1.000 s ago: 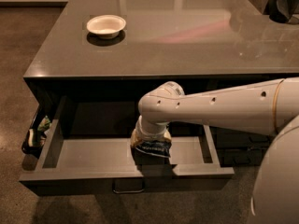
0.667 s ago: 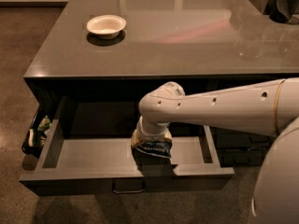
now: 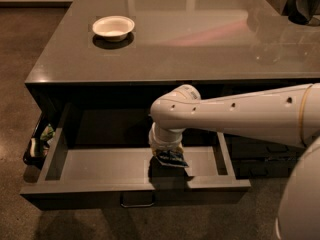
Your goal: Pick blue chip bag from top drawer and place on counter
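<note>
The top drawer (image 3: 100, 166) is pulled open below the counter (image 3: 200, 39). Its lighter grey floor shows, and its metal handle (image 3: 136, 202) is on the front. My arm reaches in from the right and bends down into the drawer. My gripper (image 3: 167, 151) points straight down over the drawer's middle right and is mostly hidden under its white wrist. The blue chip bag (image 3: 171, 159) is held in the gripper, near the drawer's front wall. I cannot tell whether the bag rests on the drawer floor or hangs just above it.
A white bowl (image 3: 113, 26) stands on the counter's back left. Green-and-black packaging (image 3: 39, 143) sits in a dark holder outside the drawer's left wall. Dark objects (image 3: 300, 4) stand at the counter's far right. My white body (image 3: 300, 199) fills the lower right.
The gripper and the bag have shifted very slightly to the right inside the drawer. Everything else is as before.
</note>
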You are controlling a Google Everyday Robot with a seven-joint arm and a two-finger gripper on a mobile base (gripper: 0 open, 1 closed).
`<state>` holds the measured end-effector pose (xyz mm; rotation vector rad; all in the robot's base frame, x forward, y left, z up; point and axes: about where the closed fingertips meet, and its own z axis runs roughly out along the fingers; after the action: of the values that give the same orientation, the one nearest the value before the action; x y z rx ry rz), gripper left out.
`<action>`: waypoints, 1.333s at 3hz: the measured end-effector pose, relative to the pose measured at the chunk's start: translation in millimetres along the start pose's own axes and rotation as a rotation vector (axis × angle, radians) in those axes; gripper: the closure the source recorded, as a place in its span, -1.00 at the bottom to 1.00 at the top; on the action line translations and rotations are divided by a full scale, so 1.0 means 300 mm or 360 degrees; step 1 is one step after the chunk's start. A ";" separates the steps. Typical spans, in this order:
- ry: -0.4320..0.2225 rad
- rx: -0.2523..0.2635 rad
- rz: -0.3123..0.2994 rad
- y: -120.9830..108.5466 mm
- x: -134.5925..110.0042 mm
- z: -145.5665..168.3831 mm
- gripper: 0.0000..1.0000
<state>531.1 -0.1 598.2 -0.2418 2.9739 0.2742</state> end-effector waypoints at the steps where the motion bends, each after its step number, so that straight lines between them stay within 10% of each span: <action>1: 0.0000 0.0000 0.0000 0.002 -0.002 -0.013 1.00; 4: -0.0134 0.0050 -0.0089 0.018 -0.071 -0.293 1.00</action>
<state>539.7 -8.6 687.8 -0.3017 2.8804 0.2254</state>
